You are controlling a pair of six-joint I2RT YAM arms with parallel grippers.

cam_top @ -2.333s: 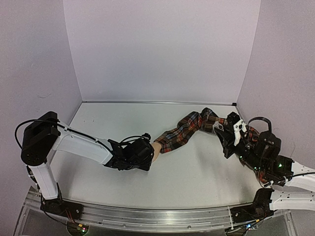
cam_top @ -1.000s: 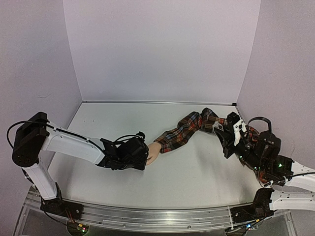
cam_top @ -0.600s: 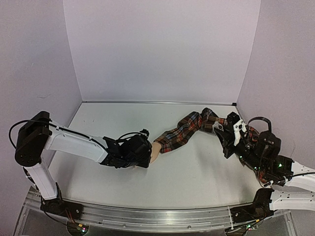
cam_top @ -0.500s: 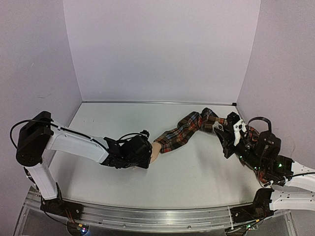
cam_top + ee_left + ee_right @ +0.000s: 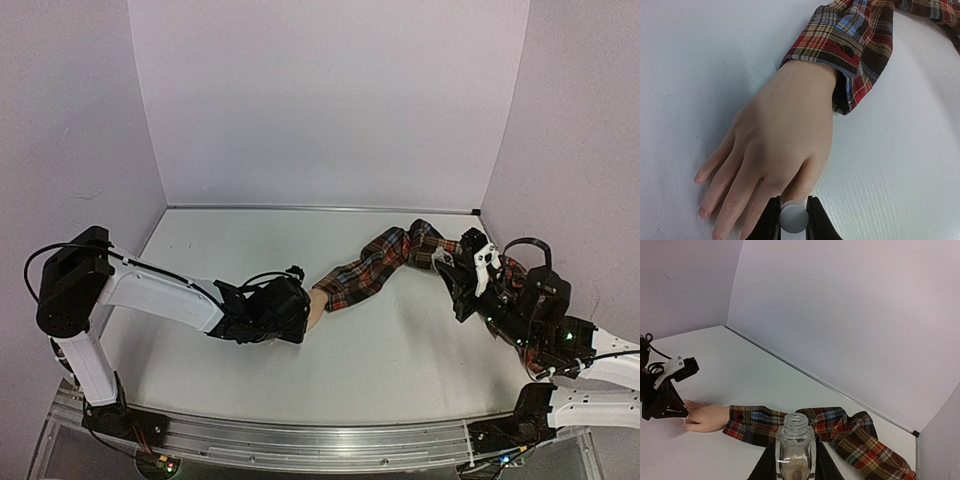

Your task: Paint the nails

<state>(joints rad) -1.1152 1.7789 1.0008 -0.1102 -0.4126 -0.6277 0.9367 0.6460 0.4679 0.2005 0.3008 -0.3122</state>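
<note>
At the left of the white table (image 5: 400, 350), the left gripper (image 5: 793, 221) has its black fingers closed narrowly on a small round pale grey cap (image 5: 793, 218), seen end-on in the left wrist view. It may be the top of a brush, but whatever hangs below it is hidden. The cap sits just over the rightmost finger of the pale flesh-coloured mannequin hand (image 5: 782, 140), which lies flat, palm down, on the table. The nails (image 5: 697, 178) tip the fingers that point toward the lower left of that view, and those in sight lie left of the cap and apart from it. Further right, the wrist enters the cuff of a red plaid shirt sleeve (image 5: 378, 262), which snakes across the table toward the right arm. There, beside the sleeve's far end, the right gripper (image 5: 795, 462) clamps a small clear glass bottle (image 5: 794, 440), upright with its neck open.
</note>
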